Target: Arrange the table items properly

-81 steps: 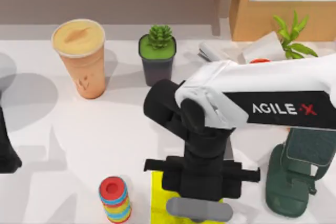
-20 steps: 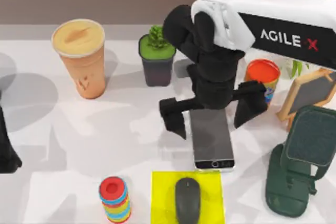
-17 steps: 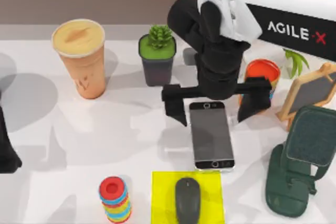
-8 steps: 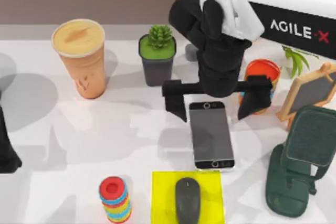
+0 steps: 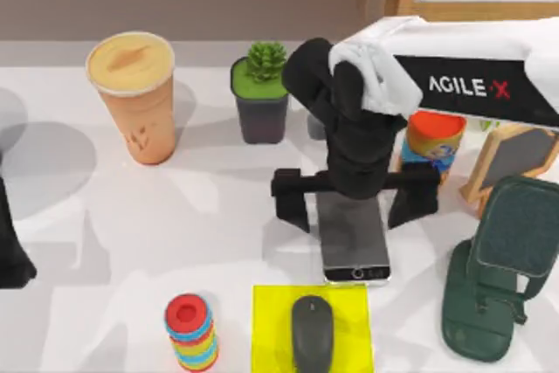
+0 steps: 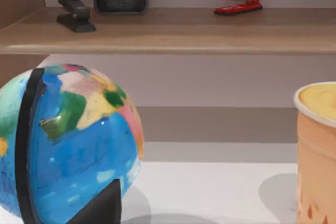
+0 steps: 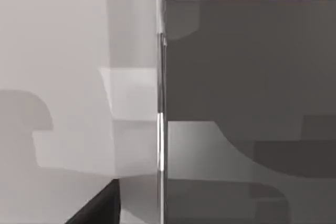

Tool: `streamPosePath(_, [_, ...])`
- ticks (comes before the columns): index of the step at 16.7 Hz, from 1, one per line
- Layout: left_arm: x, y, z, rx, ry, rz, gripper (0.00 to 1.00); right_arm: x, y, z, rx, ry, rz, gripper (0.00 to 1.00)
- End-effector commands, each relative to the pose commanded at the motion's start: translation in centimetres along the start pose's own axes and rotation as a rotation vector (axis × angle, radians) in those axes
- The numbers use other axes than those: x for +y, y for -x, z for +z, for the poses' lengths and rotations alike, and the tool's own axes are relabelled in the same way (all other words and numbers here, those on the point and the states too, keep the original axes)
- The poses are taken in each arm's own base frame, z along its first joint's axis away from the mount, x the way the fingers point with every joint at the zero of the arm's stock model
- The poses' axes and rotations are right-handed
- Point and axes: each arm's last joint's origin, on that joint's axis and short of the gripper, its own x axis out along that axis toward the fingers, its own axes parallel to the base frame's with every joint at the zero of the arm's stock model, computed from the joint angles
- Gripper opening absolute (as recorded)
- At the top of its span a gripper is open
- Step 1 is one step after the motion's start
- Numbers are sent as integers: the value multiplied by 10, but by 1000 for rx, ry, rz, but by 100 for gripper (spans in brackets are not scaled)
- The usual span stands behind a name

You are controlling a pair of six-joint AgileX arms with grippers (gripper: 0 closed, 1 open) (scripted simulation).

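A black silver-edged smartphone (image 5: 355, 249) lies flat in the middle of the table, its screen (image 7: 247, 103) close under the right wrist camera. My right gripper (image 5: 352, 201) is open wide over the phone's far end, one finger (image 5: 291, 203) on each side of it and nothing held. The dark grey mouse (image 5: 312, 334) rests on a yellow pad (image 5: 266, 307) at the near edge. At the far left stands the tall tan cup (image 5: 133, 98) with its foamy top, also seen as the cup (image 6: 317, 150) in the left wrist view. My left arm (image 5: 9, 246) is parked at the left edge.
A succulent in a black pot (image 5: 262, 89) stands just left of the right arm. An orange-topped can (image 5: 434, 139), a small chalkboard (image 5: 515, 159) and a green phone stand crowd the right side. A colourful red-topped stack of rings (image 5: 192, 331) is near front. A globe (image 6: 63, 145) sits by the left wrist.
My open right gripper has come down and slightly nearer, now covering the phone's far end. The phone, mouse and cup have not moved.
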Motion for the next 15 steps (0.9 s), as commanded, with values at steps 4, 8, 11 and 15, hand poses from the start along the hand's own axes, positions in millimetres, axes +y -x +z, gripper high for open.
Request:
streamPosePath(4, [0, 0, 0, 0, 0, 0, 100, 0, -3, 0, 0, 0, 0, 100])
streamPosePath(8, [0, 0, 0, 0, 0, 0, 100, 0, -3, 0, 0, 0, 0, 77])
streamPosePath(11, [0, 0, 0, 0, 0, 0, 100, 0, -3, 0, 0, 0, 0, 55])
streamPosePath(15, [0, 0, 0, 0, 0, 0, 100, 0, -3, 0, 0, 0, 0, 25])
